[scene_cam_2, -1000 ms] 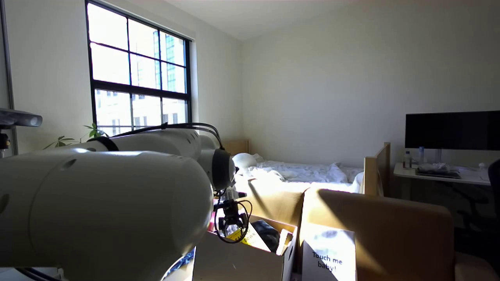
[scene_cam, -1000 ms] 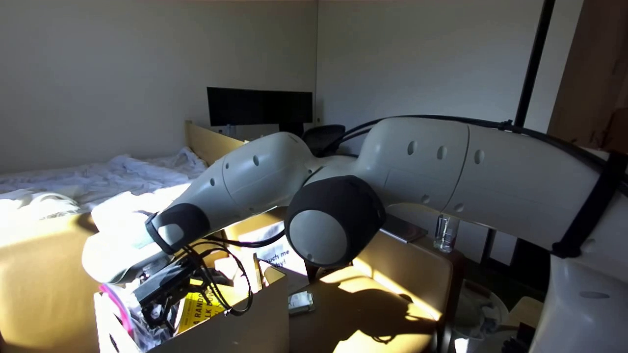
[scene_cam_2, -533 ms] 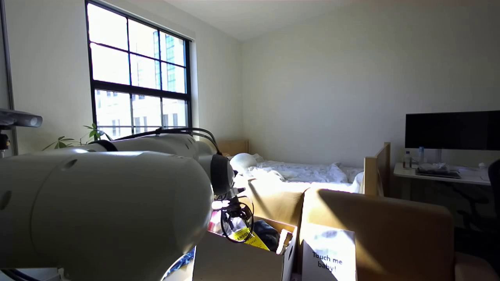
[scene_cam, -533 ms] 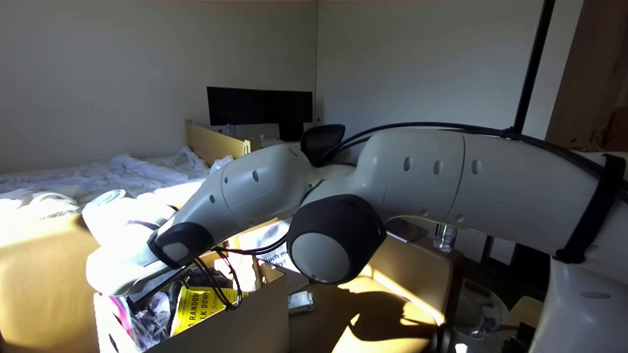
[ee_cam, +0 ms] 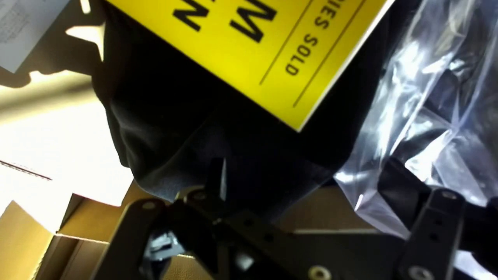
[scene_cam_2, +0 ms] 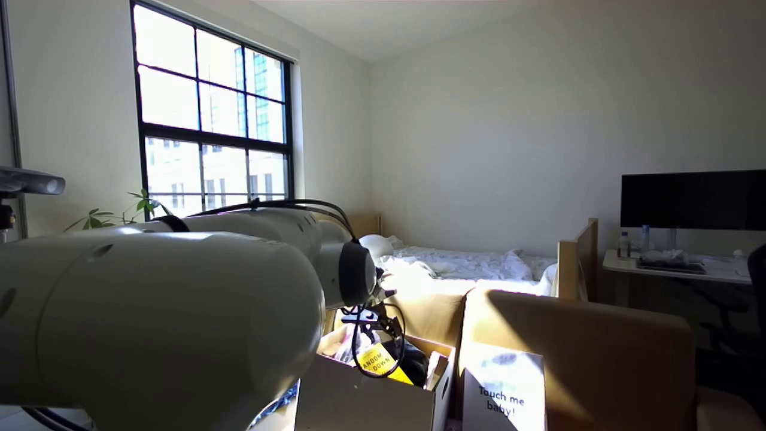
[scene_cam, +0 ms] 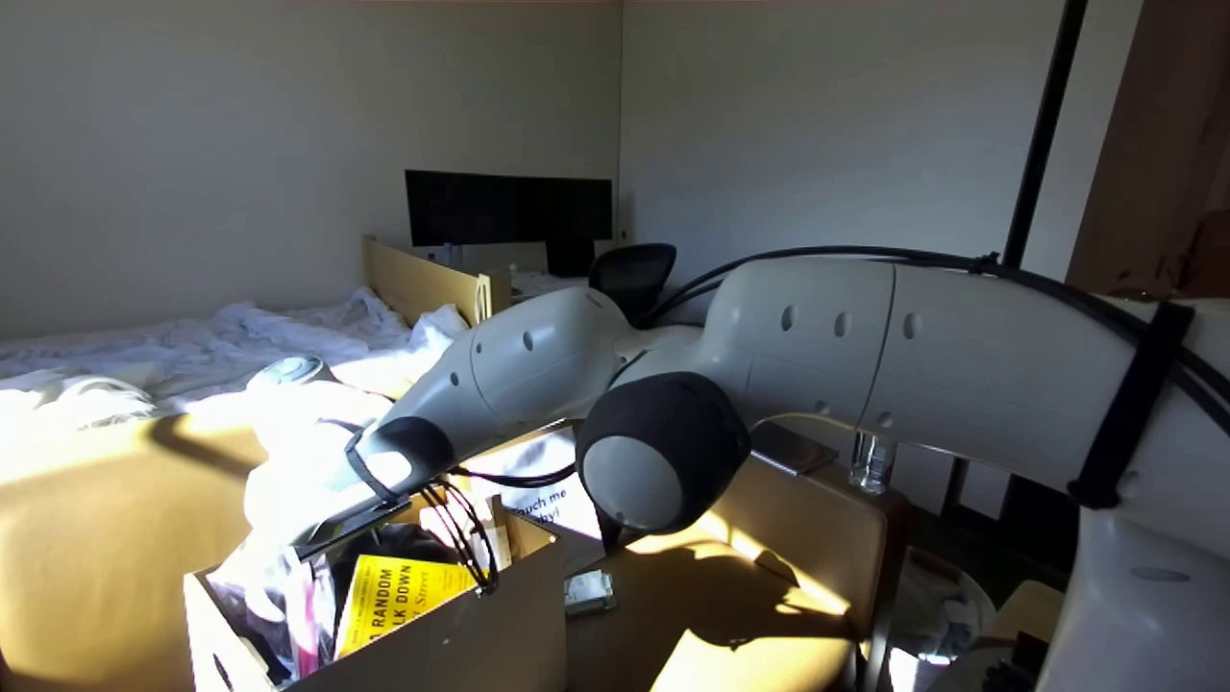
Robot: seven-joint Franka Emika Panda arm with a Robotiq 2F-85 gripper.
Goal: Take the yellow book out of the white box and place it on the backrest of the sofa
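The yellow book (scene_cam: 402, 598) with dark print lies tilted in the white box (scene_cam: 480, 625), on top of dark stuff. It also shows in an exterior view (scene_cam_2: 377, 360) and in the wrist view (ee_cam: 280, 66), where its corner points toward the jaws. My gripper (ee_cam: 309, 181) is open, its fingers wide apart, with the book beyond the fingertips and not between them. One finger lies against a clear plastic bag (ee_cam: 404, 128). In an exterior view the gripper (scene_cam_2: 380, 332) hangs over the box, partly behind cables. The sofa's tan backrest (scene_cam_2: 586, 359) stands behind the box.
A white sign (scene_cam_2: 502, 389) leans on the sofa beside the box. A dark bundle (scene_cam_2: 413, 362) and the plastic bag share the box. A small pale packet (scene_cam: 588, 591) lies on the seat. A glass (scene_cam: 873, 461) stands near the armrest. The white-sheeted bed (scene_cam_2: 473, 263) is behind.
The arm first dipped, then moved right in both exterior views. The plastic bag and pink strip in the box shifted right in an exterior view. More of the book's cover now shows.
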